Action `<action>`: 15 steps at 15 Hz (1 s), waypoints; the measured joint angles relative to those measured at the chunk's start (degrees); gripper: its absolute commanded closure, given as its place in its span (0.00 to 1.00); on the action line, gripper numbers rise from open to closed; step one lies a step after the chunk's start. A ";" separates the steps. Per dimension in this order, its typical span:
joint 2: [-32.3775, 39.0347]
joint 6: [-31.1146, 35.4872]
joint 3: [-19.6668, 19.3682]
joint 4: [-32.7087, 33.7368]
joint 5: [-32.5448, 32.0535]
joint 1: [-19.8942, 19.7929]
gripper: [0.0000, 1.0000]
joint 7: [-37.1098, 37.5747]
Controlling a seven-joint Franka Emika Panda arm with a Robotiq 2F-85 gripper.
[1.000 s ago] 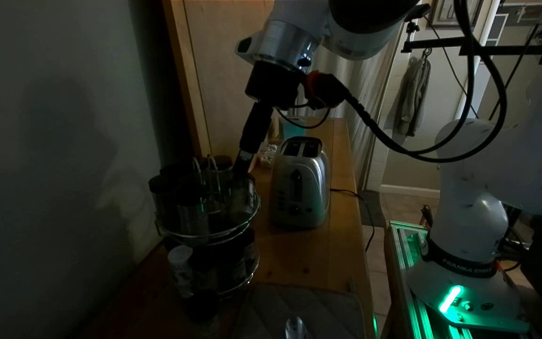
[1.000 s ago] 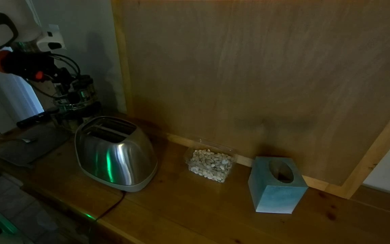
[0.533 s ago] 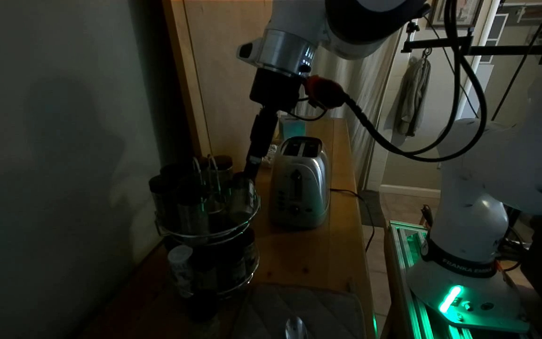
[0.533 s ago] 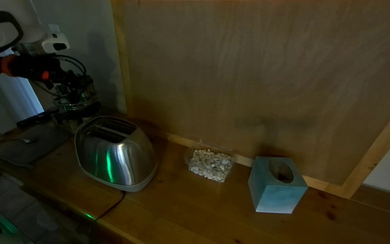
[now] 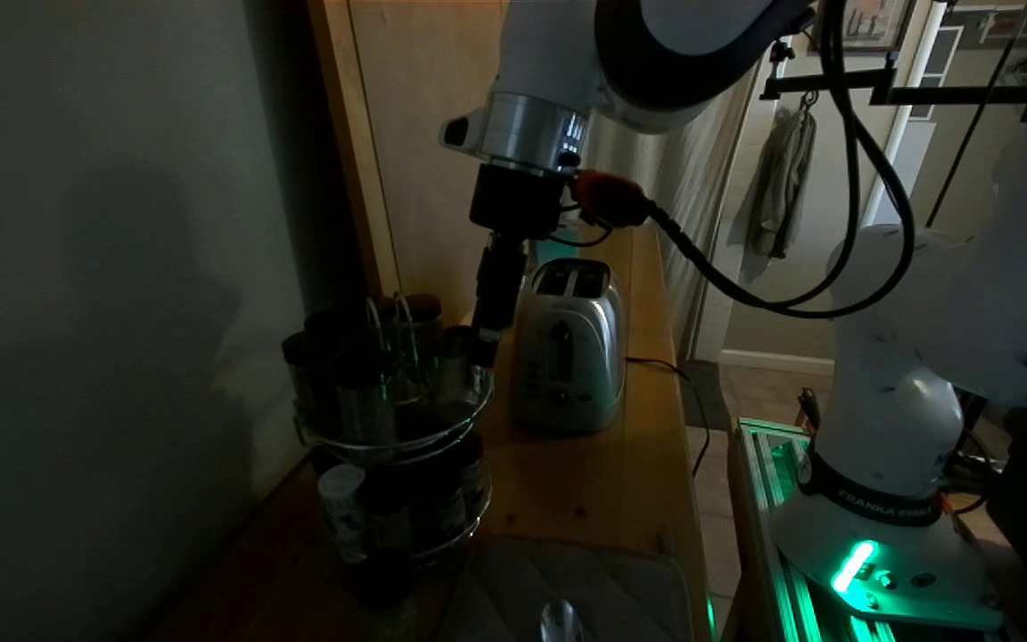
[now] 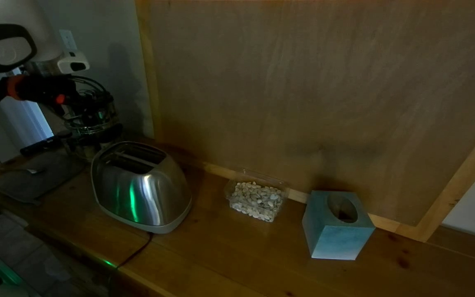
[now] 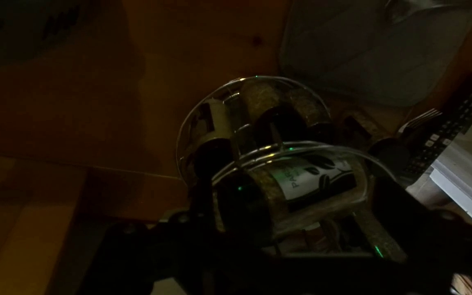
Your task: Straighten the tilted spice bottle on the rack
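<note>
The rack (image 5: 429,440) is a dark two-tier wire carousel filled with several jars; it also shows in an exterior view (image 6: 91,129) and in the wrist view (image 7: 256,77). The spice bottle (image 7: 318,180), with dark cap and white-and-black label, lies strongly tilted in the upper ring, its cap to the left in the wrist view. A jar at the rack's right side (image 5: 458,379) appears to be it. My gripper (image 7: 295,194) is open, its fingers wide apart near the bottle's cap and base ends. Its fingertips (image 5: 484,348) are down beside that jar; contact is too dark to tell.
A steel toaster (image 5: 569,357) stands close beside the rack. The wall (image 5: 166,312) is on the rack's opposite side. A quilted mat (image 5: 585,580) with a spoon (image 5: 560,620) lies in front. A pebble container (image 6: 257,201) and tissue box (image 6: 338,231) stand farther along the counter.
My gripper has come down and shifted slightly outward, from above the jar to the rack's toaster-facing side. The rack and jars look unmoved.
</note>
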 measured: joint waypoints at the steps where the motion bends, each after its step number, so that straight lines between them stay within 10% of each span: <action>1: 0.41 0.42 0.00 0.00 0.18 0.26 0.00 -0.16; 9: 3.22 5.83 0.01 0.00 1.47 1.81 0.00 -0.82; 15: 4.15 7.02 -0.02 0.39 1.46 1.87 0.36 -0.83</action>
